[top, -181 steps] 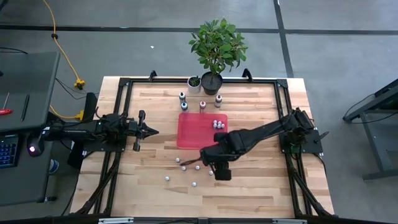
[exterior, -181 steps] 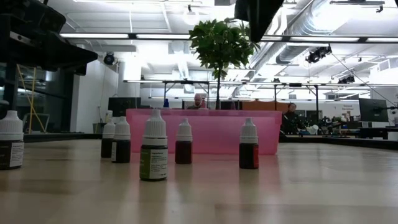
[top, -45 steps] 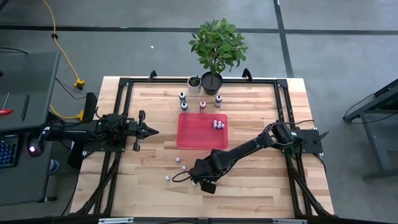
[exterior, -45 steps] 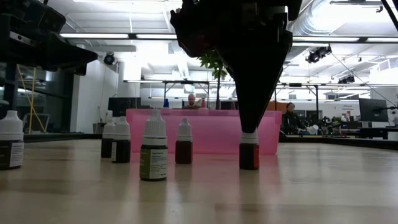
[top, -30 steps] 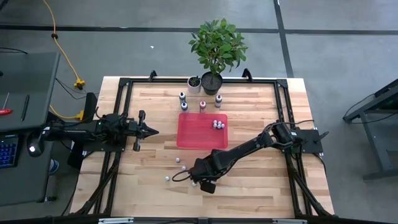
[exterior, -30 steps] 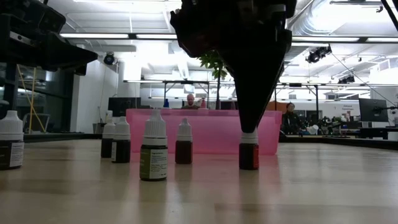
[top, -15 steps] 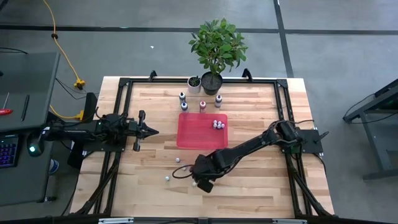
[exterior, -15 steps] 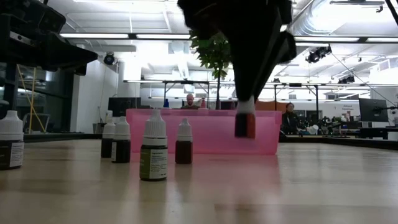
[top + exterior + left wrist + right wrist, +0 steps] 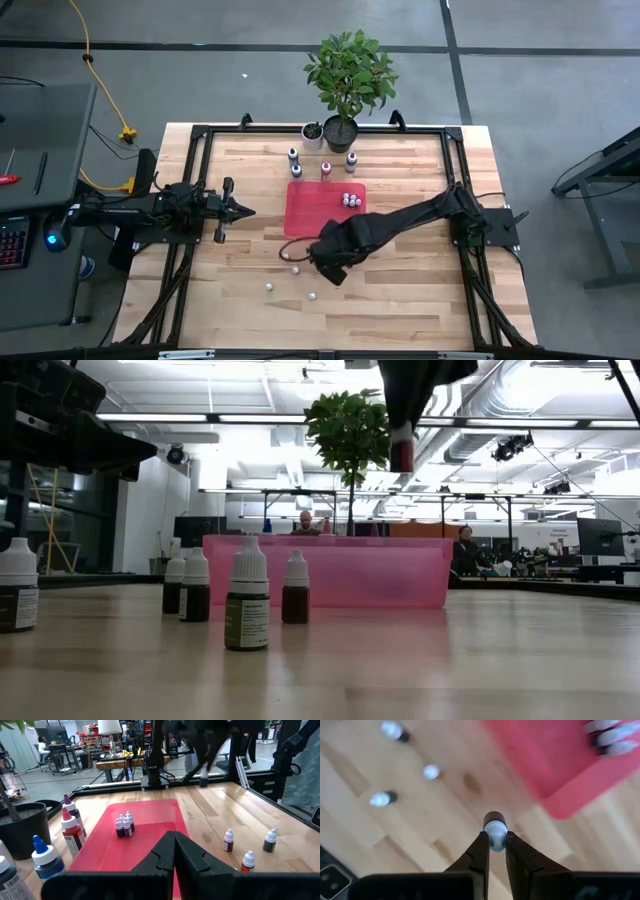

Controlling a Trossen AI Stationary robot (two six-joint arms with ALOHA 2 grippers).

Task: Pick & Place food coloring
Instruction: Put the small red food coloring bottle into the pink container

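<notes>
The right gripper [image 9: 494, 842] is hanging above the tabletop [image 9: 400, 290], its jaws pinching a small food coloring bottle [image 9: 495, 827] by the whitish cap, the dark body pointing away from the wrist. In the low view that bottle [image 9: 402, 450] is hanging clear of the wood, well above the rim of the red tray [image 9: 330, 570]. From above, the right gripper [image 9: 322, 262] is sitting just off the tray's [image 9: 310, 222] near corner, over bare wood.

Beyond these jaws, five more bottles [image 9: 431, 771] are standing loose on the tabletop, and a cluster of bottles [image 9: 349, 200] is resting inside the tray, off to the far side. Four larger bottles [image 9: 325, 168] are lining up behind the tray near a potted plant [image 9: 347, 75].

The left gripper [image 9: 174, 851] is waiting well apart at the left side of the tabletop, jaws pressed together and pointing toward the tray.
</notes>
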